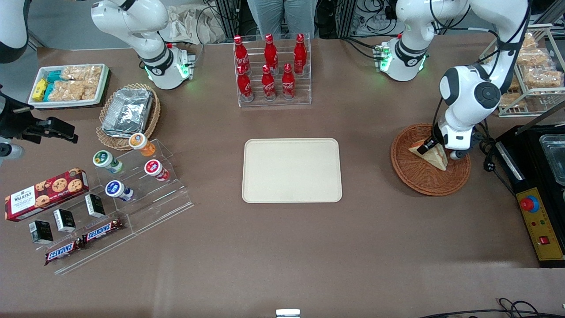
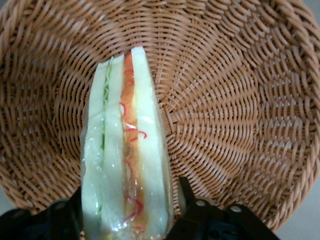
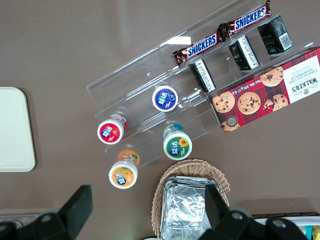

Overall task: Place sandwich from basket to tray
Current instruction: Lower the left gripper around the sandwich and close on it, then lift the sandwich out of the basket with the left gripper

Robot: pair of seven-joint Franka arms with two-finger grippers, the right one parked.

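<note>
The sandwich (image 1: pixel 437 157) is a plastic-wrapped white-bread wedge, and it stands inside the reddish-brown woven basket (image 1: pixel 415 176) toward the working arm's end of the table. In the left wrist view the sandwich (image 2: pixel 125 150) shows its orange-red and green filling edge, with the basket's weave (image 2: pixel 225 100) all round it. My gripper (image 1: pixel 430 148) is over the basket, still open but closing on the sandwich, one finger (image 2: pixel 182 192) on either side of it. The cream-beige tray (image 1: pixel 291 170) lies bare at the table's middle.
A rack of red cola bottles (image 1: pixel 271 70) stands farther from the front camera than the tray. A black control box with a red button (image 1: pixel 536 216) lies beside the basket at the table's edge. Snack displays (image 1: pixel 110 190) and a tan foil-container basket (image 1: pixel 128 112) sit toward the parked arm's end.
</note>
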